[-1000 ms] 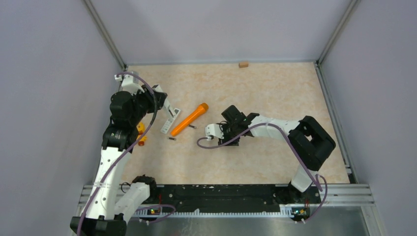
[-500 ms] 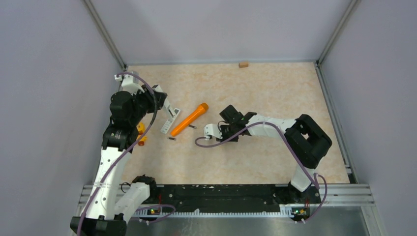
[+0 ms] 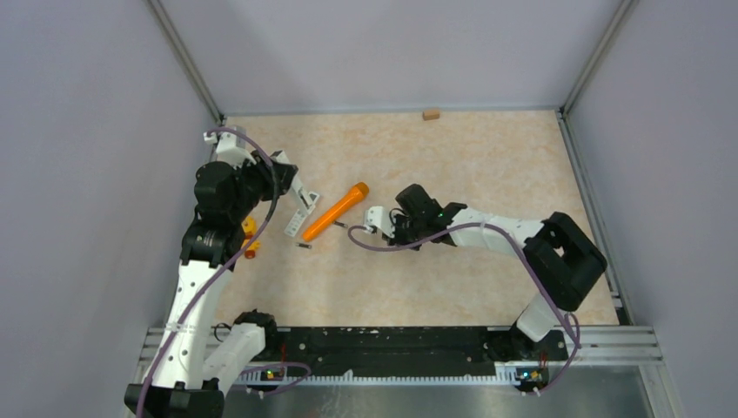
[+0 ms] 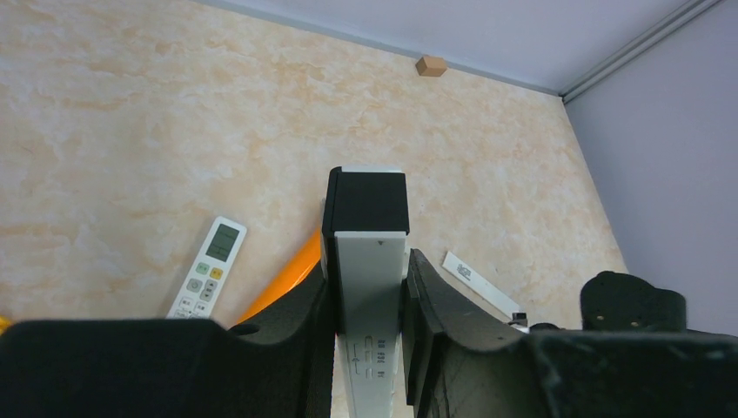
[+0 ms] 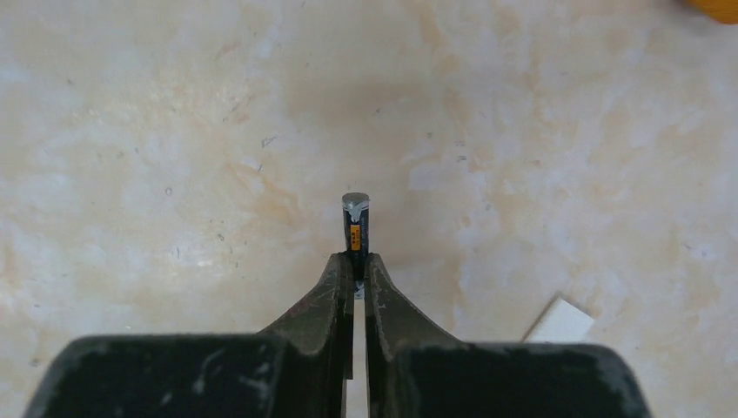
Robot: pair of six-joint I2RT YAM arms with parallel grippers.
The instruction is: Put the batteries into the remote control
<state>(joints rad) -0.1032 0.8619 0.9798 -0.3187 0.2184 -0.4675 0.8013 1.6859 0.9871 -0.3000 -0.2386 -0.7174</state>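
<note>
My left gripper (image 4: pixel 367 266) is shut on the remote control (image 4: pixel 365 209), a white body with a black far end, held off the table at the left (image 3: pixel 296 185). My right gripper (image 5: pixel 355 261) is shut on one of the batteries (image 5: pixel 355 225), a thin dark cylinder with a pale end. It sticks out past the tips over the bare tabletop. In the top view that gripper (image 3: pixel 393 228) sits mid-table, just right of the orange torch (image 3: pixel 335 212). Two more batteries lie loose, one by the torch (image 3: pixel 341 225) and one nearer me (image 3: pixel 304 247).
A second white remote with a display and buttons (image 4: pixel 209 266) lies left of the torch. A white strip (image 4: pixel 474 279) lies by my right gripper. Small orange parts (image 3: pixel 251 230) sit by the left arm, and a wooden block (image 3: pixel 430 114) rests at the back wall.
My right gripper has shut on a battery and barely moved. The left arm and its remote have not moved.
</note>
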